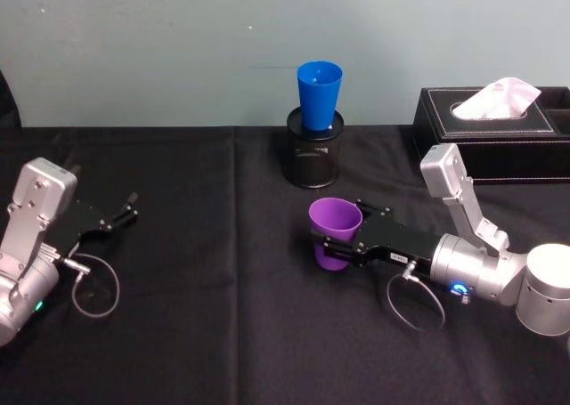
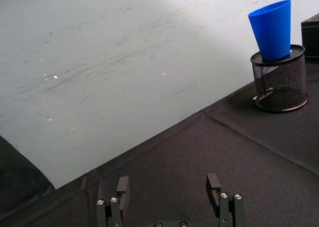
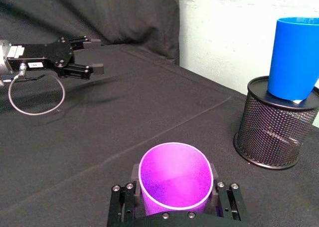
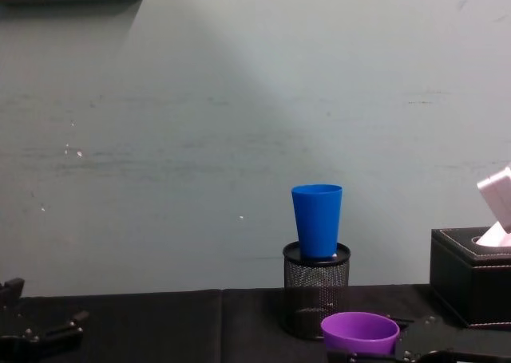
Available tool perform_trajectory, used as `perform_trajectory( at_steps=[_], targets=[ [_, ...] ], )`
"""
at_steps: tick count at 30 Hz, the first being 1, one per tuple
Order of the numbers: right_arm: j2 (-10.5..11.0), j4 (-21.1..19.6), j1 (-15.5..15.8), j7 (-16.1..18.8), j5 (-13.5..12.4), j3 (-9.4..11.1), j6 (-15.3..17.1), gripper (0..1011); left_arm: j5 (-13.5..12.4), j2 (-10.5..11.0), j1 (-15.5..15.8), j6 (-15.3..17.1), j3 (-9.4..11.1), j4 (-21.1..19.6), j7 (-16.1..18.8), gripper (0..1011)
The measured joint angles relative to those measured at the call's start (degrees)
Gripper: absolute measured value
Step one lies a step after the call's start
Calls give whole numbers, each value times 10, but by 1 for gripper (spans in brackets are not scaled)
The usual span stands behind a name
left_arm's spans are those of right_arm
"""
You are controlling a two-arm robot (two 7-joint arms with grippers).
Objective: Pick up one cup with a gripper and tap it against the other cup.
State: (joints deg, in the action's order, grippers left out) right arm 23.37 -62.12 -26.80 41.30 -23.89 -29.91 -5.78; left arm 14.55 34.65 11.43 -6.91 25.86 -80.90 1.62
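The purple cup (image 1: 334, 231) stands upright at the table's middle, with my right gripper (image 1: 343, 229) opening around it, one black finger on each side; it shows too in the right wrist view (image 3: 175, 177) and the chest view (image 4: 359, 333). Behind it the blue cup (image 1: 319, 94) sits upright on an upturned black mesh pen holder (image 1: 314, 147), apart from the purple one. The blue cup (image 3: 294, 57) also appears in the right wrist view, the left wrist view (image 2: 272, 29) and the chest view (image 4: 317, 219). My left gripper (image 1: 134, 205) rests open at the far left, holding nothing.
A black tissue box (image 1: 499, 125) with a white tissue stands at the back right. A black cloth (image 1: 205, 334) covers the table, and a pale wall rises behind it. Cable loops hang by both wrists.
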Motion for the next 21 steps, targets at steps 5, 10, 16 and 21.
perform_trajectory(
  at_steps=[5, 10, 16, 21],
  targets=[
    [0, 0, 0, 0, 0, 0, 0, 839, 0, 0, 0, 0, 0, 0, 0, 1000],
    [0, 0, 0, 0, 0, 0, 0, 984, 0, 0, 0, 0, 0, 0, 0, 1000],
    [0, 0, 0, 0, 0, 0, 0, 1004, 0, 0, 0, 0, 0, 0, 0, 1000],
    [0, -1, 1, 0, -1, 2, -8, 1004, 0, 0, 0, 0, 0, 0, 0, 1000]
  ],
)
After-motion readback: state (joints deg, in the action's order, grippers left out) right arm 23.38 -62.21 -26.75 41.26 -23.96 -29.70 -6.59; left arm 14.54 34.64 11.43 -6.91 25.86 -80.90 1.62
